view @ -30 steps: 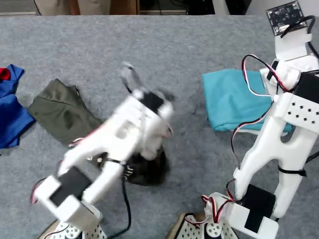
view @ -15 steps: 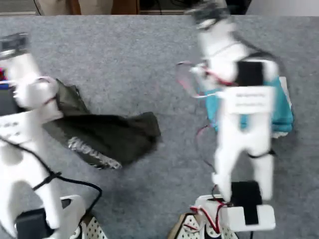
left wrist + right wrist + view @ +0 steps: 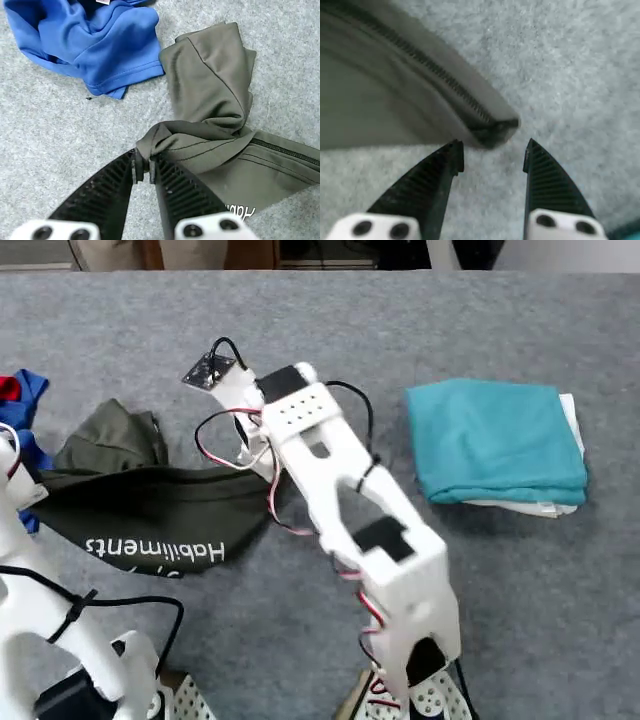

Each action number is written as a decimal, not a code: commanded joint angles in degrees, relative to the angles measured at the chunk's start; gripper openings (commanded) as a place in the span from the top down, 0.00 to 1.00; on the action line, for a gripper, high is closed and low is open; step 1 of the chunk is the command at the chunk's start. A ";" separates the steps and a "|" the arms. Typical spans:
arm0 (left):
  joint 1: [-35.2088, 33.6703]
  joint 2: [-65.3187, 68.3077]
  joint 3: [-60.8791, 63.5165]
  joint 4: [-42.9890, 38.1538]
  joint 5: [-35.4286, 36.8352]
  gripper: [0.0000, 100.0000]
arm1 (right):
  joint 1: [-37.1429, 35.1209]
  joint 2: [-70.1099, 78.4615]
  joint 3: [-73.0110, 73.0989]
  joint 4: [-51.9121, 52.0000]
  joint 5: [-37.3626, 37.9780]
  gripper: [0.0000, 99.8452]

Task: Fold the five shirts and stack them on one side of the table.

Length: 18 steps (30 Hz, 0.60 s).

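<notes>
At the near left of the grey table (image 3: 400,330), the left claw (image 3: 142,167) pinches a bunched corner of the olive shirt (image 3: 210,100), which lies stretched across the table's left half with white lettering along its near edge. The right claw (image 3: 492,150), on the arm reaching over from the near middle, is partly open just short of the shirt's zippered corner, gripping nothing. Farther left a crumpled blue shirt (image 3: 95,40) lies just beside the olive one, and well apart on the right a folded teal shirt (image 3: 495,440) rests on a white shirt (image 3: 545,507).
</notes>
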 commanded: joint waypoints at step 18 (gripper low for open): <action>-0.53 -0.92 9.76 0.44 0.00 0.98 | -2.51 35.21 -43.82 16.35 -3.08 0.99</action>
